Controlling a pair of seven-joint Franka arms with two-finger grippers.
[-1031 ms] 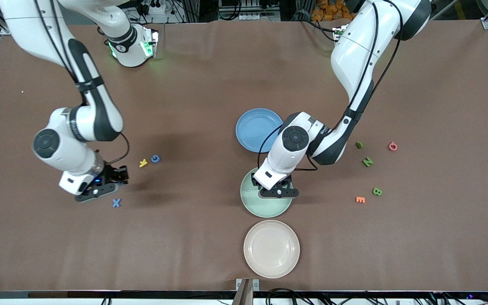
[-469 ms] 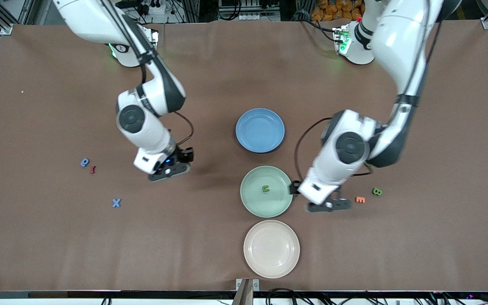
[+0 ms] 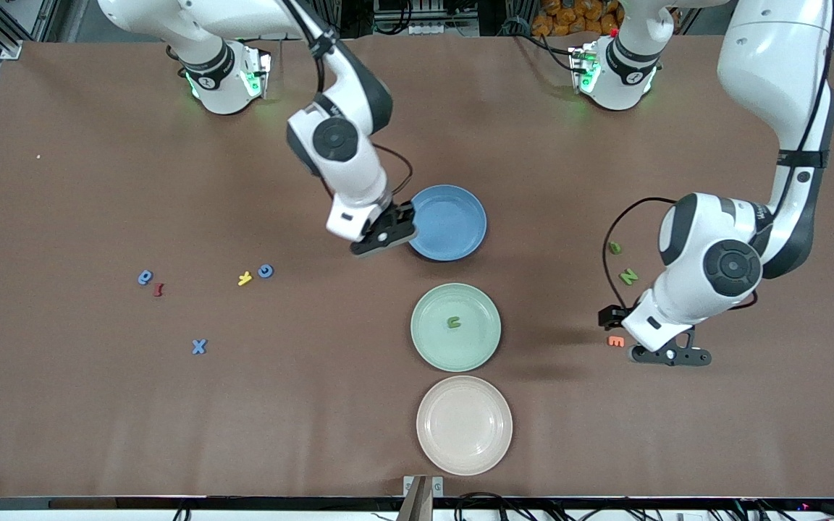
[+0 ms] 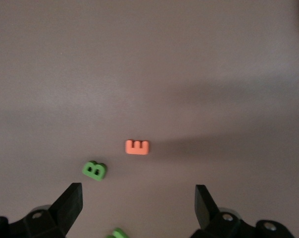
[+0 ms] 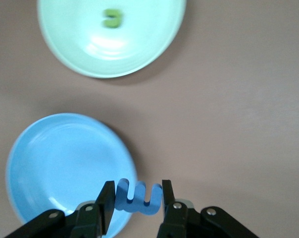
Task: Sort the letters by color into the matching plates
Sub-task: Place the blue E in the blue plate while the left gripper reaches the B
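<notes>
My right gripper (image 3: 384, 236) is shut on a blue letter (image 5: 138, 198) and holds it over the rim of the blue plate (image 3: 453, 210), which also shows in the right wrist view (image 5: 60, 163). The mint green plate (image 3: 431, 347) holds one green letter (image 3: 453, 322); both also show in the right wrist view, the plate (image 5: 139, 54) and the letter (image 5: 112, 18). My left gripper (image 3: 670, 355) is open and empty, high over the table by a green B (image 4: 95, 170). Green letters (image 3: 615, 247) and N (image 3: 628, 276) lie nearby. Blue letters (image 3: 145, 276), (image 3: 266, 270) and X (image 3: 199, 346) lie toward the right arm's end.
An orange E (image 3: 615, 341) lies beside my left gripper and shows in the left wrist view (image 4: 137, 147). A cream-white plate (image 3: 464, 463) sits nearest the front camera. A yellow Y (image 3: 245, 278) and a red letter (image 3: 158, 290) lie among the blue letters.
My right gripper has carried the blue letter from mid-table to the blue plate's rim. My left gripper has moved from beside the green plate to the green B and orange E.
</notes>
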